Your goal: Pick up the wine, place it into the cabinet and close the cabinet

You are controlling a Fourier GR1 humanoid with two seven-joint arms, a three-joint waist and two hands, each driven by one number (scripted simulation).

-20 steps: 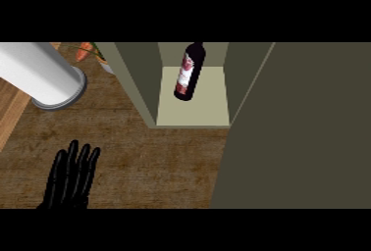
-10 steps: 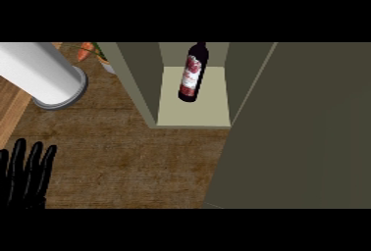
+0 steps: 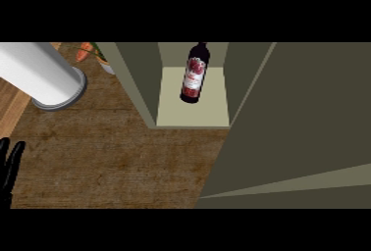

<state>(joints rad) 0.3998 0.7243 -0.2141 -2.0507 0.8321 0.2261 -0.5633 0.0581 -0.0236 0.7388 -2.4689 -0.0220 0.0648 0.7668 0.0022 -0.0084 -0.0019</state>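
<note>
You are looking at the wine [image 3: 193, 73] sitting inside the cabinet [image 3: 206, 113] at 12 o'clock, with nothing gripping it. Placing is reading as done, so closing is the step you are facing. The door [image 3: 297, 122] is standing open at 3 o'clock and likely needs swinging shut. The left hand [image 3: 9, 164] is showing at 8 o'clock over the tabletop [image 3: 116, 157], fingers straight, released. The right hand is not showing
</note>
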